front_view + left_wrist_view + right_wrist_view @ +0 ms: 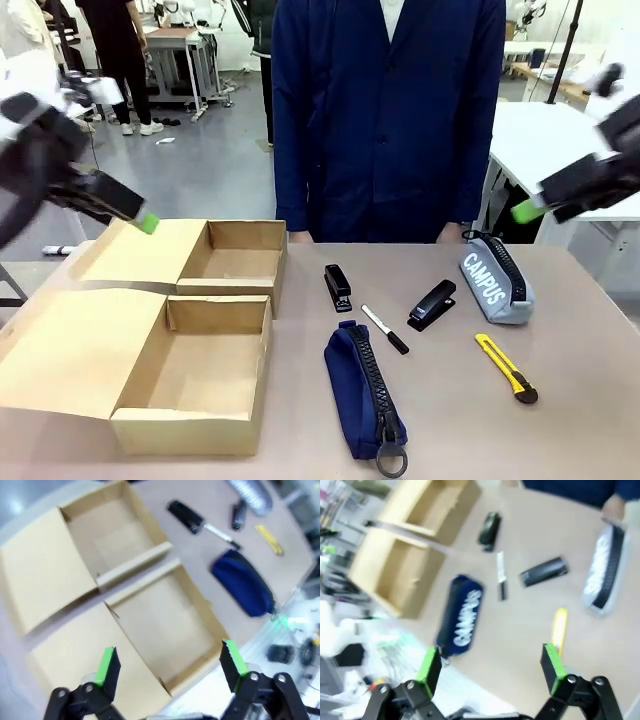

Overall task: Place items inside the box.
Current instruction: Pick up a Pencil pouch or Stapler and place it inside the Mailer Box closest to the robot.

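Barely begun: nothing inside the near cardboard box point(190, 430) or the far cardboard box point(228, 288). Lying loose on the bench point(580, 420) to their right: small black stapler point(338, 287), white marker point(385, 330), navy zip pouch point(362, 390), yellow utility knife point(507, 368). Left hand point(170, 664) spread and empty above the boxes; right hand point(490, 664) spread and empty over the items. Both wrist views blurred; near box flap cut off at the edge; unclear whether to count the second black stapler point(432, 305) and grey CAMPUS pouch point(497, 282).
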Robot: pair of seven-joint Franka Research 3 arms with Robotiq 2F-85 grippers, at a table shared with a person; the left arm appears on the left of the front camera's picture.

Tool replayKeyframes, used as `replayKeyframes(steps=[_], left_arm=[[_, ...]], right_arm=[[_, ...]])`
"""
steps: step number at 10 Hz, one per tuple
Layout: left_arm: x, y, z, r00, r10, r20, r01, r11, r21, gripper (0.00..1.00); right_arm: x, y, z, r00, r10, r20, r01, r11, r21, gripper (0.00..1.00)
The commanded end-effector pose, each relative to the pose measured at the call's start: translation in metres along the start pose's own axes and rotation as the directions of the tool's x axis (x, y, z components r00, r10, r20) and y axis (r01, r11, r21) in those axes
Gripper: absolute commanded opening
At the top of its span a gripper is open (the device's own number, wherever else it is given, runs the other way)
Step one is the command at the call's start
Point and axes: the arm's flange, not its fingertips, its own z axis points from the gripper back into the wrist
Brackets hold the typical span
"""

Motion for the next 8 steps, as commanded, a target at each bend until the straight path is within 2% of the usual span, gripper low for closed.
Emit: replayKeyframes(steps=[1,2,3,4,6,7,8], left_arm=[[-0.024,0.079,0.020,0.982,0.190,0.003,-0.182,0.943,-0.278,1.00],[-0.041,0.133,0.030,0.944,0.327,0.035,-0.283,0.861,-0.422,1.00],[-0.077,0.180,0.036,0.859,0.506,0.082,-0.389,0.747,-0.538,1.00],[-0.120,0.216,0.034,0.733,0.669,0.125,-0.450,0.614,-0.648,1.00],[-0.145,0.225,0.016,0.605,0.782,0.149,-0.470,0.502,-0.726,1.00],[-0.152,0.216,0.002,0.553,0.821,0.141,-0.477,0.451,-0.754,1.00],[-0.138,0.190,-0.017,0.506,0.853,0.125,-0.508,0.412,-0.756,1.00]], right_arm=[[-0.022,-0.068,0.046,0.977,-0.210,0.046,0.200,0.965,0.173,1.00],[-0.045,-0.112,0.067,0.935,-0.335,0.112,0.293,0.912,0.287,1.00],[-0.070,-0.160,0.082,0.876,-0.458,0.153,0.381,0.849,0.366,1.00],[-0.098,-0.213,0.091,0.790,-0.591,0.163,0.473,0.758,0.450,1.00],[-0.146,-0.270,0.094,0.613,-0.763,0.203,0.563,0.603,0.566,1.00],[-0.163,-0.284,0.094,0.562,-0.801,0.206,0.579,0.558,0.595,1.00],[-0.172,-0.289,0.091,0.533,-0.820,0.207,0.595,0.538,0.597,1.00]])
